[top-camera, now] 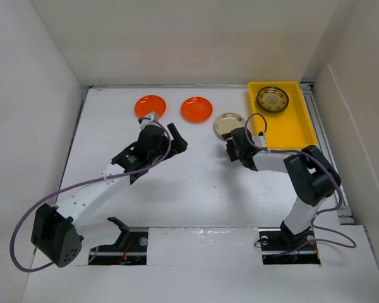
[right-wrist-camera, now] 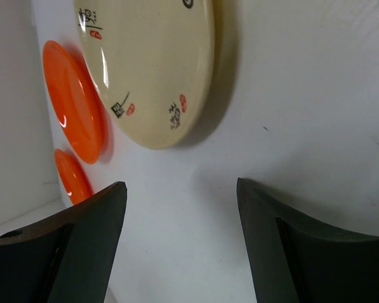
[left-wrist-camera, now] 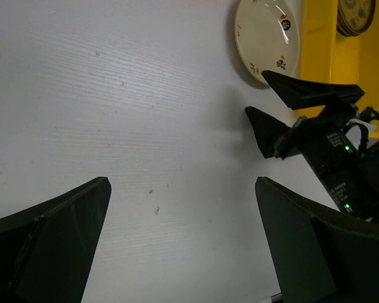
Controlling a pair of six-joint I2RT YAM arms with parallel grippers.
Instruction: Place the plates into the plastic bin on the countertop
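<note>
1. From above: the yellow bin (top-camera: 300,136) stands at the far right corner of the countertop (top-camera: 196,183). One brown-gold plate (top-camera: 272,100) lies in its far end.
2. The cream plate (top-camera: 228,123) lies just beside the bin's left wall. Two orange plates (top-camera: 150,105) (top-camera: 196,109) lie side by side near the far edge, left of the cream one.
3. My right pincer (top-camera: 230,146) is just on the near side of the cream plate. My left pincer (top-camera: 177,136) is near the orange plates.
4. Left wrist view: my left pincer (left-wrist-camera: 183,240) is spread wide, with only bare surface between the jaws. Ahead I see the cream plate (left-wrist-camera: 265,38), the bin (left-wrist-camera: 319,50) and my right pincer (left-wrist-camera: 275,107).
5. Right wrist view: my right pincer (right-wrist-camera: 180,246) is spread and pinches nothing. The cream plate (right-wrist-camera: 151,63) lies flat just ahead of the jaws, apart from them. Both orange plates (right-wrist-camera: 76,101) (right-wrist-camera: 72,173) are beyond it.
</note>
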